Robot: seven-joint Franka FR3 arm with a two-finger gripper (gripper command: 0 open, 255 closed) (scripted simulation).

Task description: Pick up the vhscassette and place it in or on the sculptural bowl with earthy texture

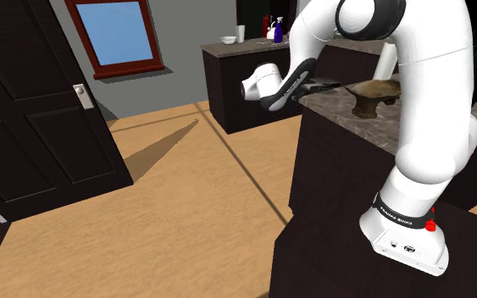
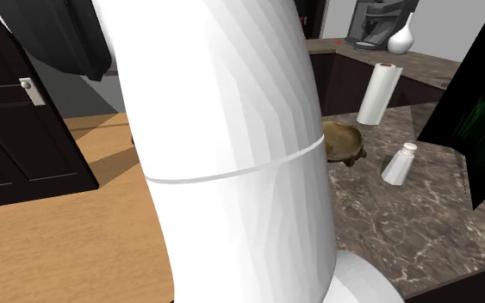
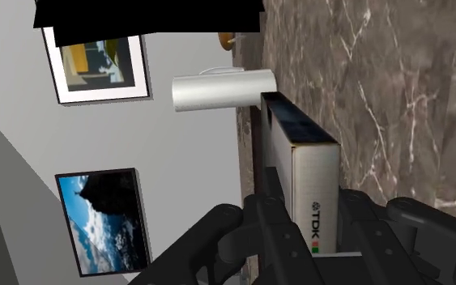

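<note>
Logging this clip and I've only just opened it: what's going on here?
The white arm's black gripper is shut on the cassette, a white box with a TDK label, one finger on each side. In the shoulder view it holds the cassette near the edge of the marble counter, just to that view's left of the brown bowl. The cassette is not yet in the bowl. A paper towel roll also stands on the counter.

Obstacles nr bowl [image 2: 345, 140]: towel roll [image 2: 378, 93] behind, shaker [image 2: 401, 163] beside. Large black panel on countertop past shaker.
</note>
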